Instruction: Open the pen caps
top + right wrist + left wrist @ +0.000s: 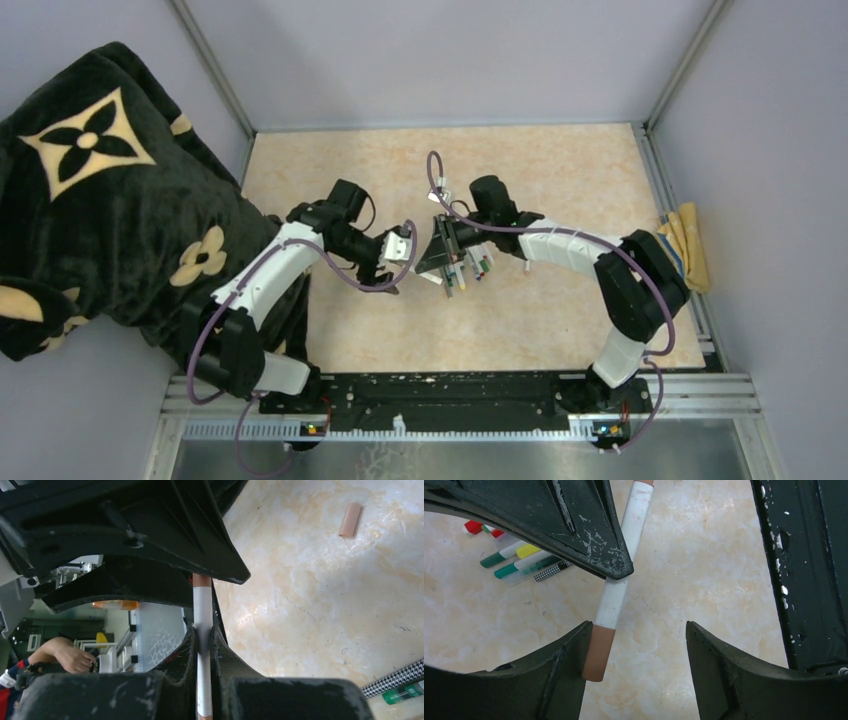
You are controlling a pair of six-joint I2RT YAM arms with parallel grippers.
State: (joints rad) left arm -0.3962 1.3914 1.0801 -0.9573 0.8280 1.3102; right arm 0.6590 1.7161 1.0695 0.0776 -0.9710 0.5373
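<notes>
Left wrist view: the left pincer stands wide around the brown cap of a white-barrelled pen. The cap touches one finger, while the other finger is apart from it. Further up the barrel, the right pincer clamps the pen, which hangs tilted above the surface. The other pens lie in a loose cluster on the surface beyond, well apart from the held one

Right wrist view: the right pincer is closed tight on the white barrel, and the brown cap end reaches into the left pincer ahead. A loose cap lies alone on the surface to the far right. A houndstooth-patterned pen and a green one show at the lower right corner

Top view: both pincers meet tip to tip near the middle of the surface, well away from its edges, with the pen cluster just beside the right one. A dark flowered blanket drapes over the left edge against the left arm. A yellow cloth sits at the right edge
</notes>
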